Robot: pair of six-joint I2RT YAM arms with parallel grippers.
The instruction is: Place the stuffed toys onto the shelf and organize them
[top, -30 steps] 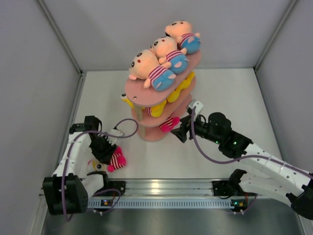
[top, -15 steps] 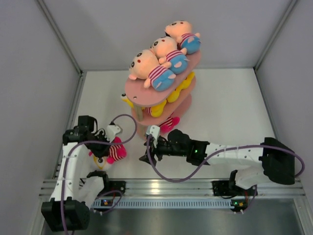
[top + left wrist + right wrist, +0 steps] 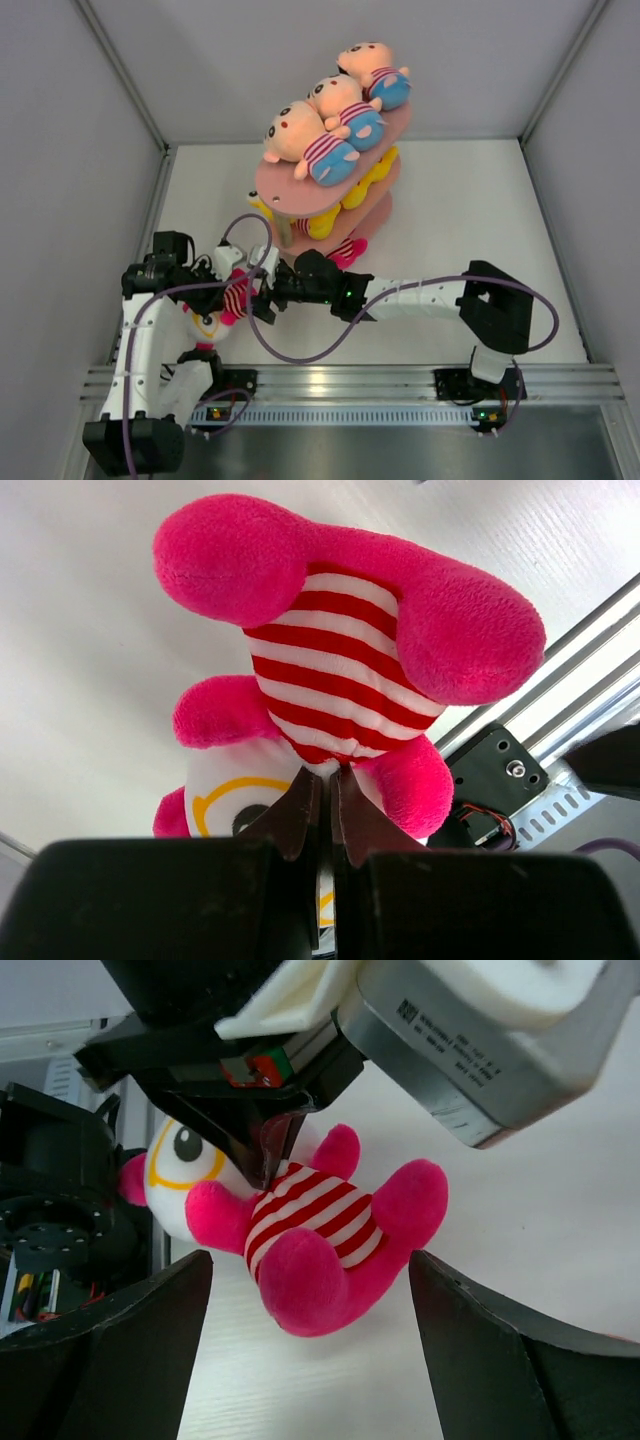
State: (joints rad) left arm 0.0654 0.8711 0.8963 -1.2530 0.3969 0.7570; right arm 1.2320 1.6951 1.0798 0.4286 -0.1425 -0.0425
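Dangling from the left gripper [image 3: 320, 792], the pink striped toy [image 3: 233, 300] is at about eight o'clock from the shelf [image 3: 278, 190], toward the near-left corner of the desk [image 3: 450, 200]. The left gripper's two fingers are pinched tight on a fold of plush where the striped shirt meets the white head with its yellow-ringed eye. The toy's fat pink legs point away from the wrist. It seems lifted clear of the desk, though no view shows the gap plainly.

The right gripper [image 3: 308, 1260] is just at three o'clock of the toy, its arm stretched across the front of the desk from five o'clock. Its fingers are spread wide, one on either side of the toy and touching nothing.

On the shelf, three peach-headed dolls [image 3: 335, 100] lie in a row on the top tier. Yellow toys [image 3: 322, 222] fill the middle tier, and a second pink toy [image 3: 346, 252] pokes out of the bottom tier at five o'clock.
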